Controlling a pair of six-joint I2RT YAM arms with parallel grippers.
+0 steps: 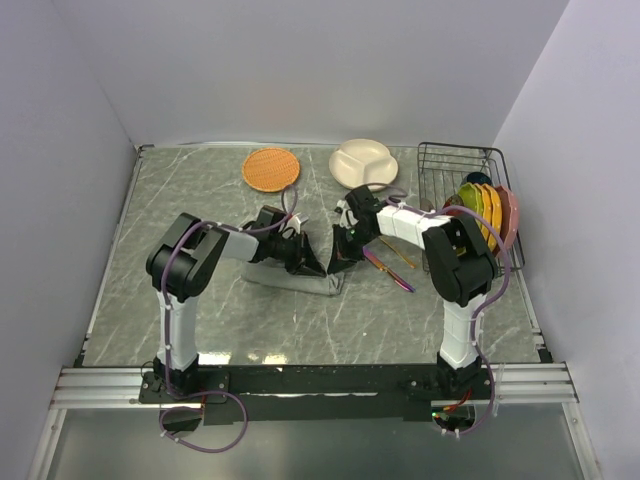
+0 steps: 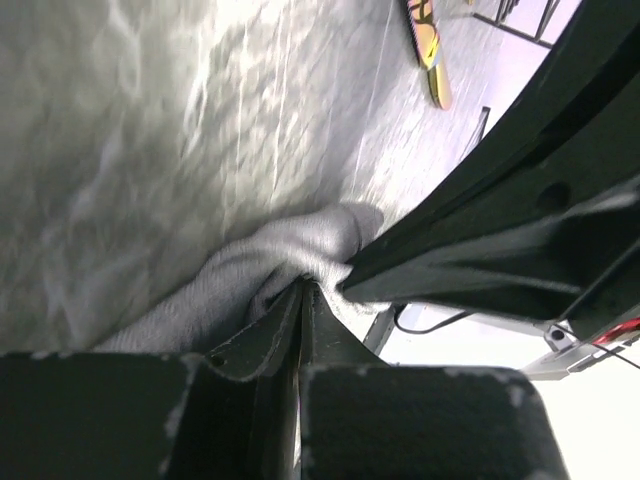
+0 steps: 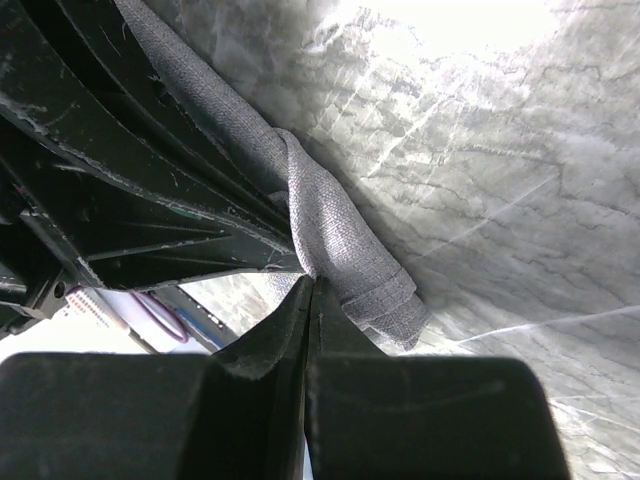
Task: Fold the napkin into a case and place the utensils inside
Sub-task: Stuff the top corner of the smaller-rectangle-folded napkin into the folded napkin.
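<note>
**Top external.** The two arms meet over the middle of the table [image 1: 200, 300]. The left gripper [image 1: 308, 262] and the right gripper [image 1: 338, 258] stand almost tip to tip at the napkin [image 1: 285, 280], a rumpled grey strip lying just near of them. The purple knife [image 1: 392, 274] and the gold spoon [image 1: 400, 256] lie to the right, beside the right arm and outside the cloth. No case appears to be formed yet. With both grippers crowded onto one spot, the fingers could knock together, or opposing pulls could drag the fold open.

**Left wrist.** The left gripper [image 2: 303, 290] has its jaws pressed together on a bunched edge of the napkin [image 2: 290, 250], pinching it. The cloth humps up soft and thick ahead of the tips, with the other arm's dark body just to the right. The bite looks shallow, so the edge may slip free if the arm pulls hard.

**Right wrist.** The right gripper [image 3: 310, 285] is clamped closed, and a doubled ridge of the napkin [image 3: 340, 250] runs into its tips, apparently caught between them. The weave is coarse and plain grey, and the end of the ridge shows stacked layers. If either grip gave way, those layers would likely spring apart and the fold would be lost.
</note>
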